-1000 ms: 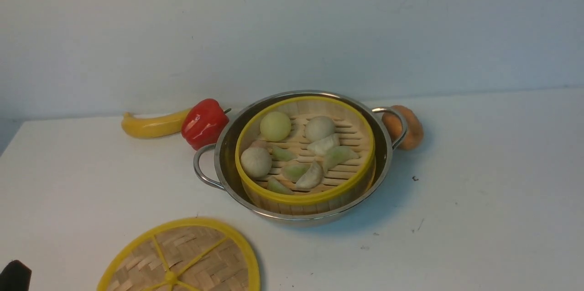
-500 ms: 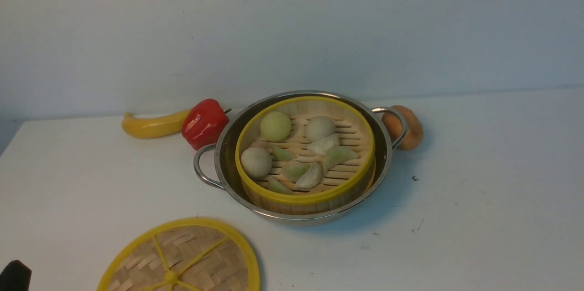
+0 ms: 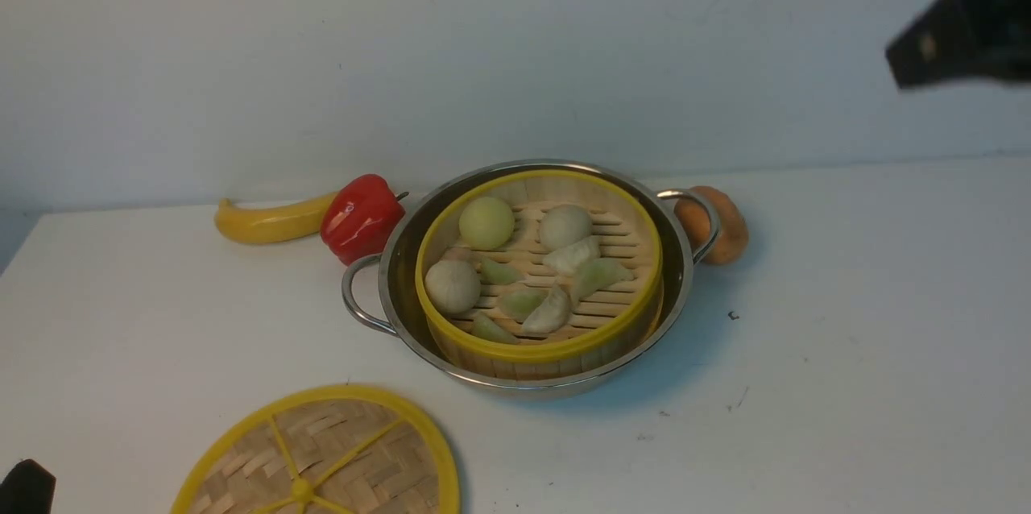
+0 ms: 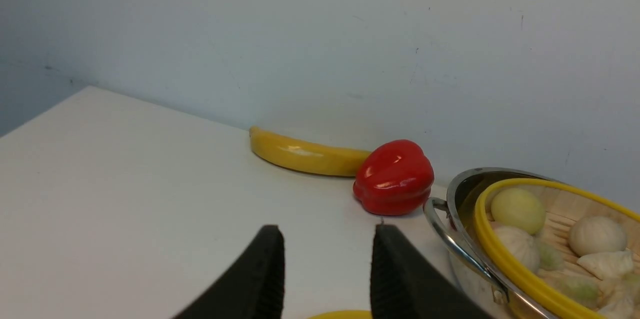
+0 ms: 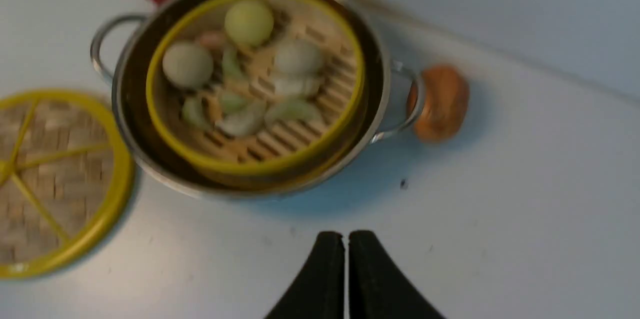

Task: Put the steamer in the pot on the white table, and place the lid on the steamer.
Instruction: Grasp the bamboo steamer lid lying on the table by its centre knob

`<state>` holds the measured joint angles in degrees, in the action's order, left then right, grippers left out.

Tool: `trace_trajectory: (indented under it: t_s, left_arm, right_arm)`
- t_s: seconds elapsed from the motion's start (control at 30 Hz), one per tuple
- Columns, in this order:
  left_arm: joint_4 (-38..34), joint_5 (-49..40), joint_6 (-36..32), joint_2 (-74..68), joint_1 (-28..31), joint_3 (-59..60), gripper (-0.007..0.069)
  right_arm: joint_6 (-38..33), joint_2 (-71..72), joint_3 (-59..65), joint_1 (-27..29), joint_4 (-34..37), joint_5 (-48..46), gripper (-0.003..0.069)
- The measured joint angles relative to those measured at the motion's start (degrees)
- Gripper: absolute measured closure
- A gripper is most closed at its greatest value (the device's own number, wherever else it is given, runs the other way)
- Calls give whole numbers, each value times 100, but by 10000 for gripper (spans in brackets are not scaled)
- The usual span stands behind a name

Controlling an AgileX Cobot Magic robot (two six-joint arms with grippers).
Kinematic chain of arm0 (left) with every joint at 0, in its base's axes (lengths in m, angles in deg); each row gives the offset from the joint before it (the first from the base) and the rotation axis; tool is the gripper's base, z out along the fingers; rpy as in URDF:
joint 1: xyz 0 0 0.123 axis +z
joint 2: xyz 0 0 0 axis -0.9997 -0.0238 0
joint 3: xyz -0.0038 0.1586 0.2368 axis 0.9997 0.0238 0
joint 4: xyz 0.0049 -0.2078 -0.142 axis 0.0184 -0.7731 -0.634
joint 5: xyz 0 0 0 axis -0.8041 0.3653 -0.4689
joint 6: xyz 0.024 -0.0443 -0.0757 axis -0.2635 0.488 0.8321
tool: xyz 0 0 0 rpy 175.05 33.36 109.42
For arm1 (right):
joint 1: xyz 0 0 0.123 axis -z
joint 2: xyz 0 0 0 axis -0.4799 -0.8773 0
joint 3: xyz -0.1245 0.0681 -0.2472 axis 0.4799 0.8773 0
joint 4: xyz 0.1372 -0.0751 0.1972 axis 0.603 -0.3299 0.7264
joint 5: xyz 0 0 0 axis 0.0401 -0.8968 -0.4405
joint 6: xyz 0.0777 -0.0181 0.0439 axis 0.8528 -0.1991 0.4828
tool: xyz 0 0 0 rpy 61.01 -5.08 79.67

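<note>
Lid (image 3: 322,458) lies at seven o'clock from the pot (image 3: 400,272); I must grip its rim level with my open left jaws. Right jaws are closed.

No writing, label, brand, number or sign can be read on anything here.
</note>
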<state>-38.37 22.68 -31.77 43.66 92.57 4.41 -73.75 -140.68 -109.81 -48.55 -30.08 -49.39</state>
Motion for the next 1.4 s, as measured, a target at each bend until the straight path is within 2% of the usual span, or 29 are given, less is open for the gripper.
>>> trace_trajectory:
  t_s: [0.17, 0.33, 0.8, 0.93, 1.07, 1.1, 1.13, 1.3, 1.4]
  left_arm:
    - [0, 0, 0, 0, 0, 0, 384]
    - [0, 0, 0, 0, 0, 0, 384]
    - [0, 0, 0, 0, 0, 0, 384]
    - [0, 0, 0, 0, 0, 0, 384]
    - [0, 0, 0, 0, 0, 0, 384]
    - [0, 0, 0, 0, 0, 0, 384]
    - [0, 0, 0, 0, 0, 0, 384]
    - [0, 0, 0, 0, 0, 0, 384]
    - [0, 0, 0, 0, 0, 0, 384]
  right_arm:
    - [-28, 1027, 1346, 0, 59, 246, 622]
    - [192, 2095, 2060, 0, 103, 393, 613]
    - [293, 2965, 2141, 0, 192, 531, 572]
    - [286, 3251, 2499, 128, 232, 1414, 564]
    - [262, 4470, 3940, 806, 327, 3292, 553]
    - [262, 4472, 4016, 806, 327, 3292, 552]
    - [254, 5021, 4606, 1158, 292, 3796, 547]
    - [250, 6264, 5956, 1866, 79, 4495, 530]
    - [250, 6633, 6301, 1928, 8, 4594, 521]
